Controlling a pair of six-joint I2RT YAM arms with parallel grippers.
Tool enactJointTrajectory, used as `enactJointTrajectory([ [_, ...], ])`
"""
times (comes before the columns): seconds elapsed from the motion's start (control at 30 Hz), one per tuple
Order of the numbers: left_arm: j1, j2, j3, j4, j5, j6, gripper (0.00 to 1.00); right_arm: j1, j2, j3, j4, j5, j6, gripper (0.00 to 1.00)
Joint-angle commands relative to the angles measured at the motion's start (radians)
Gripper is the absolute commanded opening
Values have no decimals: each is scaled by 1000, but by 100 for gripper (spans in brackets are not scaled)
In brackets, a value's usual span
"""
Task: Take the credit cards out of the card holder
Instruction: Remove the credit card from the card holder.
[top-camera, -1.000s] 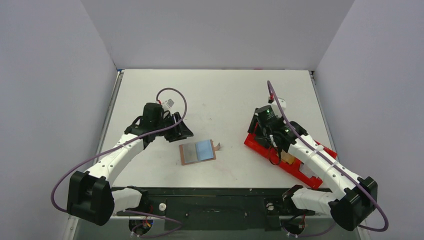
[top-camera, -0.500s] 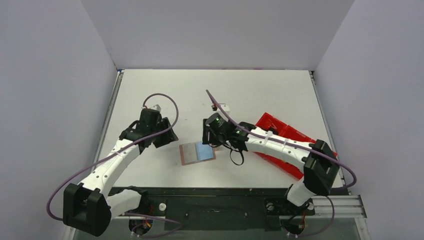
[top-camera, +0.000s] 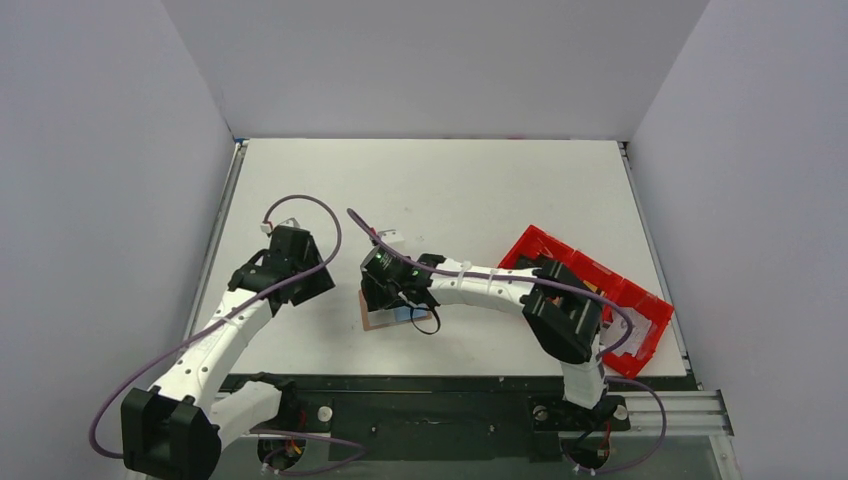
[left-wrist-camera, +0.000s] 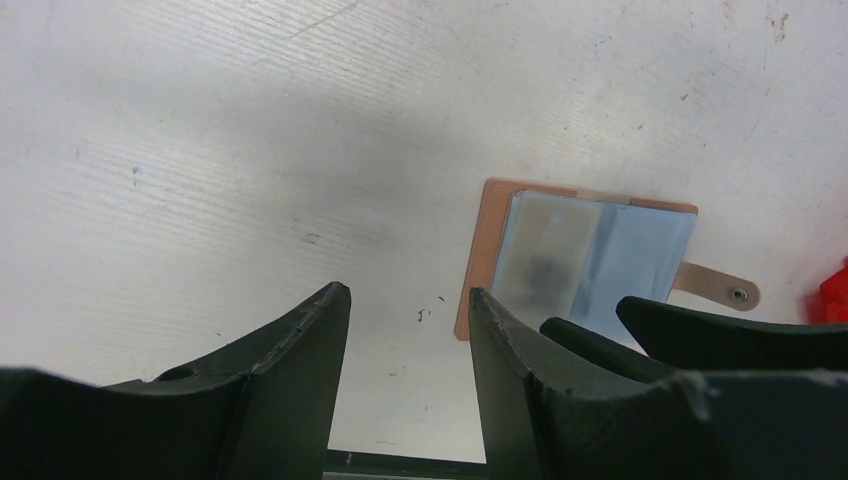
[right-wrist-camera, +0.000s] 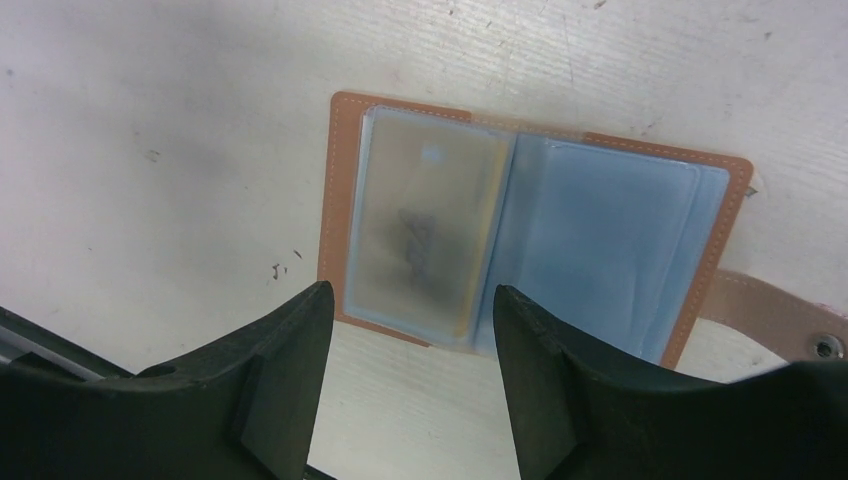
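The card holder lay open and flat on the table, blue inner panels facing up and strap tab extended. A card showed through the cloudy pocket farther from the tab. The pocket next to the tab looked plain blue and probably empty.

One second earlier the right gripper had been over the red tray, well to the right of the card holder. Half a second earlier it had reached the holder's tab side. At this moment it hung directly above the holder, covering most of it in the top view. Its jaws stood wide apart and held nothing, framing the pocket with the card.

Over the same interval the left gripper had withdrawn further to the left of the card holder. It was also spread open and empty.

Judgement: the approach was still under way, no extraction had begun, and the card remained in its pocket.
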Motion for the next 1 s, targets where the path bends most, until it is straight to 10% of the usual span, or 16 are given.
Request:
enactJointTrajectory([
  [0.0, 22, -35, -3, -19, -36, -16, 45, 11, 45, 74, 8, 6, -33, 56],
  [0.53, 48, -50, -17, -15, -6, -27, 45, 52, 223, 208, -142, 102, -62, 53],
  [0.97, 53, -50, -29, 5, 26, -33, 45, 49, 275, 184, -217, 112, -61, 31],
])
